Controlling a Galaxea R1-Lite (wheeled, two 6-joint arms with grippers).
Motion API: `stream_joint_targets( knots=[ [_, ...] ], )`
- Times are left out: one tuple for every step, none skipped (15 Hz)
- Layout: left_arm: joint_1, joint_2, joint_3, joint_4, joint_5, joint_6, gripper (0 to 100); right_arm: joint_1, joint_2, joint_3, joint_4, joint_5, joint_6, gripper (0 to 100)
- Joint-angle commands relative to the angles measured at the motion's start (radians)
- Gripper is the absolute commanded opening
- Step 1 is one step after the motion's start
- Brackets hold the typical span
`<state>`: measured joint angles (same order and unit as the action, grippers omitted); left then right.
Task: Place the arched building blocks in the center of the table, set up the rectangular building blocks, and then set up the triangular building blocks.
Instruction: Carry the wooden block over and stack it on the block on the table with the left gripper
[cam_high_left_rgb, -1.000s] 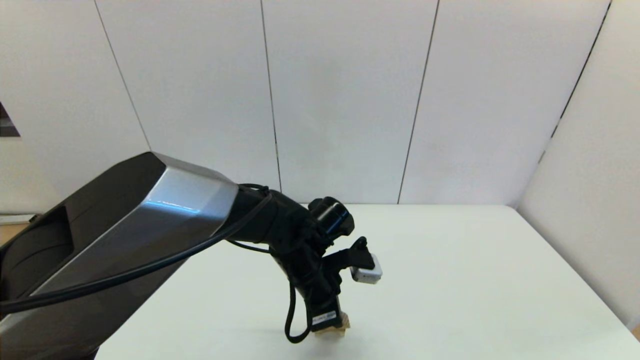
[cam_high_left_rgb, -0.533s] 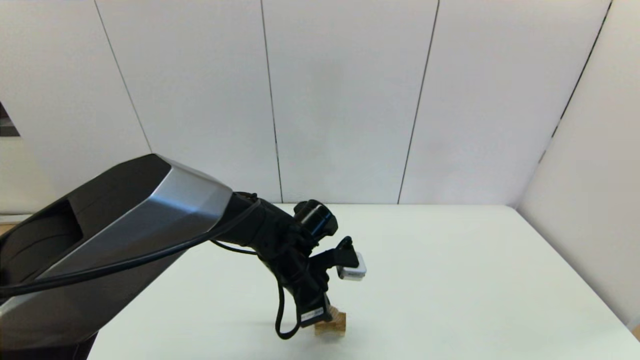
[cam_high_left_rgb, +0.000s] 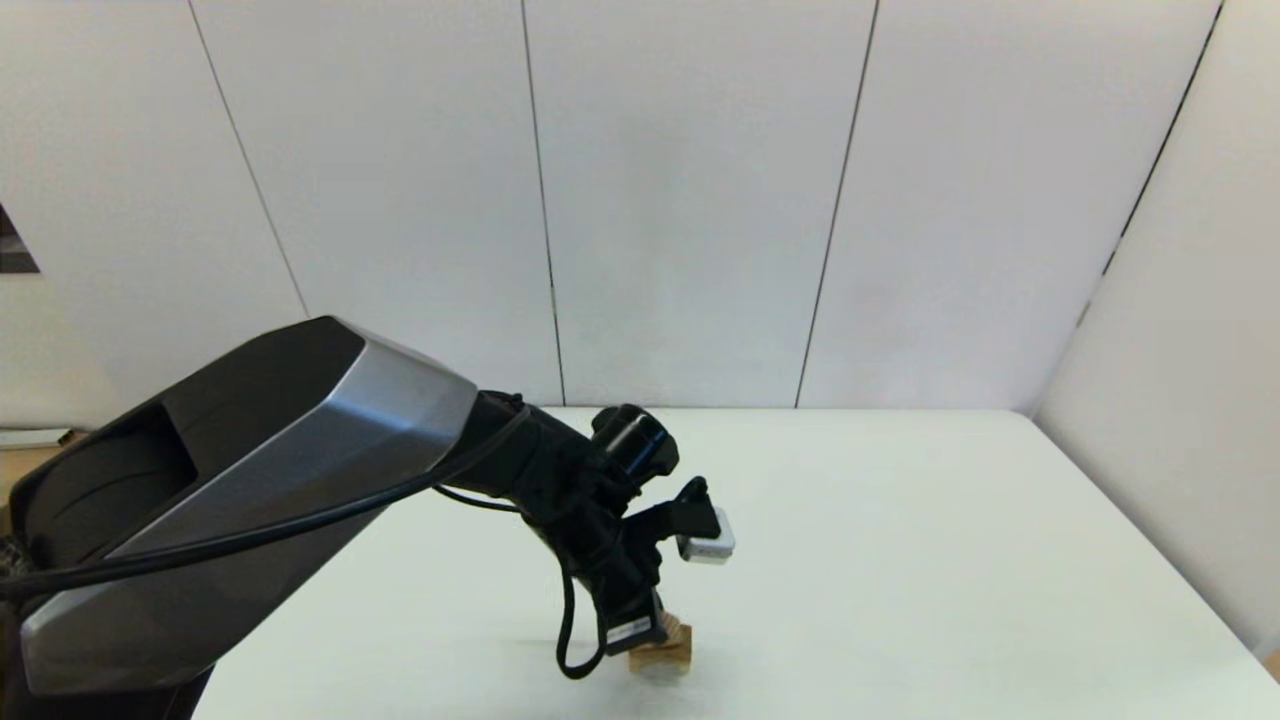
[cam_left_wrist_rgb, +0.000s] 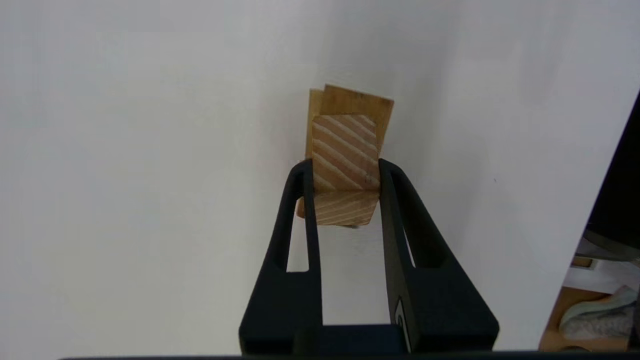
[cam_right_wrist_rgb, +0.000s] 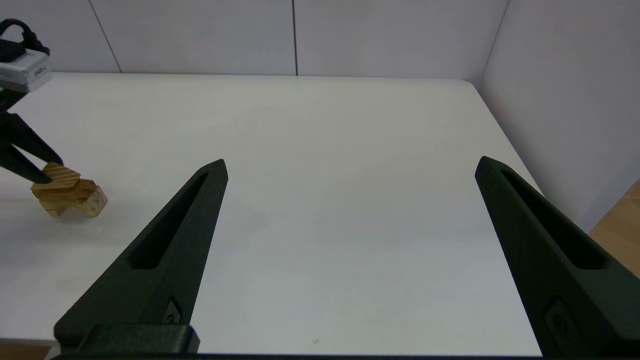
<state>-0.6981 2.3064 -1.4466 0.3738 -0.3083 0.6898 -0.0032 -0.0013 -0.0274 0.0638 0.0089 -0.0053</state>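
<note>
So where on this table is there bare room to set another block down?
The table is bare from the stacked blocks across to its right edge and back to the wall. It is crowded only at the front middle, where the left gripper grips the top block. The right gripper hovers open above the front.

Left tool (cam_left_wrist_rgb: 345, 192) closed on the wedge (cam_left_wrist_rgb: 344, 172), one black finger (cam_left_wrist_rgb: 300, 200) pressed to each side, striped end grain facing the camera. Beneath the wedge, a darker slab (cam_left_wrist_rgb: 354, 104) shows beyond and at its sides. White counter (cam_left_wrist_rgb: 150, 175) all around.
</note>
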Motion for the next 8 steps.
stream_joint_targets(
  knots=[
    [0.0, 0.007, -0.015, -0.012, -0.003, 0.001, 0, 0.0, 0.0, 0.0, 0.001, 0.0, -0.001, 100],
    [0.0, 0.011, -0.017, -0.013, -0.003, 0.002, 0, 0.0, 0.0, 0.0, 0.001, 0.0, -0.001, 100],
    [-0.001, 0.013, -0.017, -0.013, -0.003, 0.002, 0, 0.0, 0.0, 0.0, 0.001, 0.0, -0.001, 100],
    [-0.001, 0.015, -0.015, -0.012, -0.003, 0.002, 0, 0.0, 0.0, 0.0, 0.001, 0.0, -0.001, 100],
    [-0.001, 0.016, -0.014, -0.012, -0.003, 0.002, 0, 0.0, 0.0, 0.0, 0.001, 0.0, -0.001, 100],
    [-0.001, 0.018, -0.014, -0.012, -0.003, 0.002, 0, 0.0, 0.0, 0.0, 0.001, 0.0, -0.001, 100],
    [-0.001, 0.018, -0.009, -0.012, -0.003, 0.004, 0, 0.0, 0.0, 0.0, 0.001, 0.0, -0.001, 100],
    [-0.001, 0.018, -0.009, -0.01, -0.003, 0.004, 0, 0.0, 0.0, 0.0, 0.001, 0.0, -0.001, 100]
  ],
)
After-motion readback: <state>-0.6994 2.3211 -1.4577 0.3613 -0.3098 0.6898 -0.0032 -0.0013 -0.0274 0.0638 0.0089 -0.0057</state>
